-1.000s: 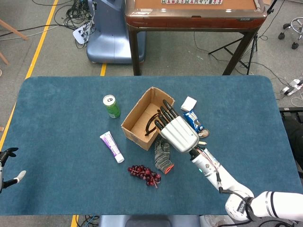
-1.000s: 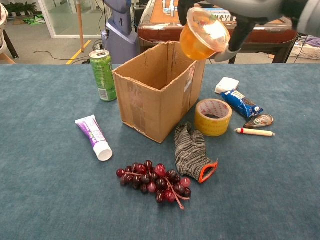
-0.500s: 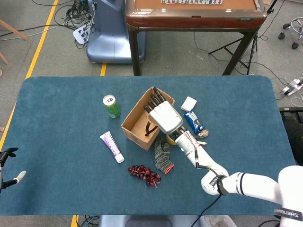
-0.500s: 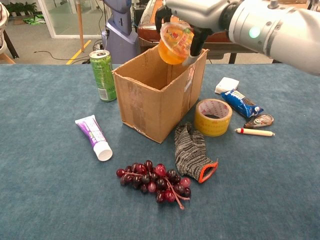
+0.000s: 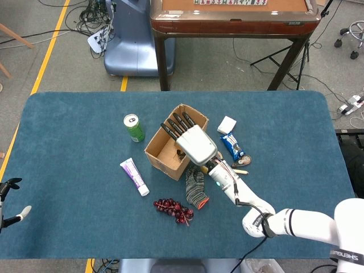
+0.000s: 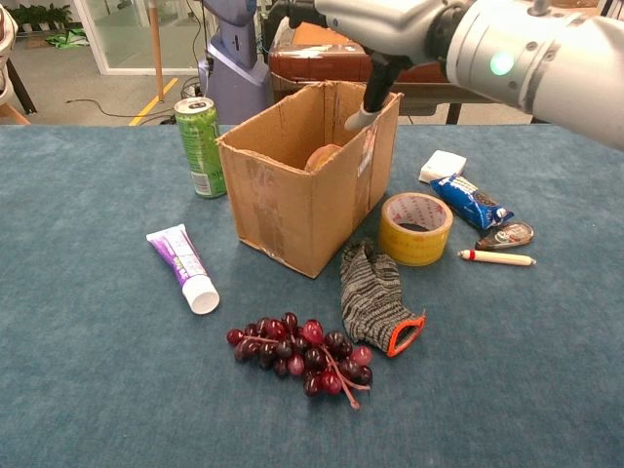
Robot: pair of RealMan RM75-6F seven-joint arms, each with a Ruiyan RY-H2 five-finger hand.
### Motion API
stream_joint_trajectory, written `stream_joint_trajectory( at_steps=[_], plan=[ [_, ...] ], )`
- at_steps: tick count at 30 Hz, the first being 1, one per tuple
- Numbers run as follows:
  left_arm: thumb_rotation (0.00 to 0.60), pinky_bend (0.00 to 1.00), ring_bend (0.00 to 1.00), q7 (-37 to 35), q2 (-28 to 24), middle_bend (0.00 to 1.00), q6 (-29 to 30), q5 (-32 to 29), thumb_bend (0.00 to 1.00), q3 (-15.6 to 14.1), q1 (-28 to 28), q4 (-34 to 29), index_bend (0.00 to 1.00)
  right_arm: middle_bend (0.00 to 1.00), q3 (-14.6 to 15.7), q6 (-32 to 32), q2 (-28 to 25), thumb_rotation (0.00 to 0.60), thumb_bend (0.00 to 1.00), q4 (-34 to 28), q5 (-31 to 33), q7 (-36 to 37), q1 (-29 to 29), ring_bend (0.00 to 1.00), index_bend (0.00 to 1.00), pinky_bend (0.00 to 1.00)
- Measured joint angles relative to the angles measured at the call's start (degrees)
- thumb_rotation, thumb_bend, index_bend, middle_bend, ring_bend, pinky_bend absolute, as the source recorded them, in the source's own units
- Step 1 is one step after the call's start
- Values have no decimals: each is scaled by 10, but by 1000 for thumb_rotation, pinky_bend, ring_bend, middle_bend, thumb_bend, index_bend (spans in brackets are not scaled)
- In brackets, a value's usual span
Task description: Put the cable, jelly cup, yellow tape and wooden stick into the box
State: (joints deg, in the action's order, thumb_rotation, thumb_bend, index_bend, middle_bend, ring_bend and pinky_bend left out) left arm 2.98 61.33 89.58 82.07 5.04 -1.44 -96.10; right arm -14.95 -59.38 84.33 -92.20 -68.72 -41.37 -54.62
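Observation:
My right hand (image 5: 190, 141) hovers over the open cardboard box (image 6: 292, 210), fingers spread and holding nothing; in the chest view only its fingers (image 6: 375, 93) reach past the box's far rim. The orange jelly cup (image 6: 323, 156) lies inside the box near its front corner. In the head view the hand hides most of the box (image 5: 154, 154), and I can see only part of the cable inside. The yellow tape (image 6: 416, 228) stands right of the box, with the wooden stick (image 6: 497, 257) further right. My left hand (image 5: 10, 202) shows at the left frame edge, fingers apart and holding nothing.
A green can (image 6: 200, 146) stands left of the box, a toothpaste tube (image 6: 182, 266) in front of it. Red grapes (image 6: 302, 353) and a grey glove (image 6: 375, 297) lie near the box's front corner. A white block (image 6: 442, 166), blue packet (image 6: 471, 202) and dark sachet (image 6: 505, 235) lie right.
My right hand carried the jelly cup leftward over the box and let it go; the cup now lies inside and the fingers are spread.

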Motion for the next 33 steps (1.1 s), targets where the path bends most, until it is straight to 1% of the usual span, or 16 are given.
stream_joint_trajectory(
  at_steps=[1,2,4,5,7,10,13,14,15,17,19,21,25,33],
  plan=[
    [600,496,297,0,0,398,0,0,131,0,0,0,266,338,4,-8,-8,600,0,-14,-5,-6,5,192,159,343],
    [600,496,297,1,0,398,0,0,131,0,0,1,266,380,11,-20,-20,600,0,-34,-12,-13,13,231,188,358],
    [600,496,297,3,1,398,-1,1,131,0,-1,1,266,513,21,-40,-40,600,0,-66,-27,-22,28,358,245,388],
    [600,496,297,4,2,398,-1,1,131,-1,-1,1,266,556,30,-54,-55,600,0,-87,-39,-27,40,400,263,408],
    [600,496,297,8,3,398,-3,1,131,-1,-2,2,266,711,45,-74,-79,600,0,-115,-59,-34,59,557,340,529],
    [600,496,297,12,5,398,-5,-1,131,0,-3,3,266,837,67,-97,-115,600,0,-153,-78,-42,89,681,410,639],
    [600,496,297,14,6,398,-7,-3,131,0,-4,4,266,934,83,-108,-141,600,0,-169,-83,-42,114,775,443,723],
    [600,496,297,14,6,398,-7,-4,131,0,-4,4,266,961,87,-109,-148,600,0,-170,-80,-40,121,813,450,772],
    [600,496,297,14,6,398,-8,-5,131,0,-4,4,266,985,89,-108,-150,600,10,-170,-76,-37,124,868,462,842],
    [600,496,297,13,6,398,-9,-6,131,1,-5,5,266,1000,92,-99,-153,600,66,-163,-62,-28,127,965,484,961],
    [600,496,297,11,6,398,-10,-8,131,1,-5,5,266,1000,94,-86,-153,600,143,-153,-48,-18,129,1000,490,998],
    [600,496,297,11,6,398,-12,-10,131,1,-5,7,266,1000,96,-68,-150,600,184,-134,-35,-5,129,1000,491,1000],
    [600,496,297,9,5,398,-11,-10,131,2,-5,6,266,1000,97,-40,-132,600,188,-86,-22,21,127,1000,491,1000],
    [600,496,297,6,3,398,-7,-8,131,1,-3,3,266,1000,96,14,-70,600,189,12,1,61,113,1000,491,1000]
  ],
)
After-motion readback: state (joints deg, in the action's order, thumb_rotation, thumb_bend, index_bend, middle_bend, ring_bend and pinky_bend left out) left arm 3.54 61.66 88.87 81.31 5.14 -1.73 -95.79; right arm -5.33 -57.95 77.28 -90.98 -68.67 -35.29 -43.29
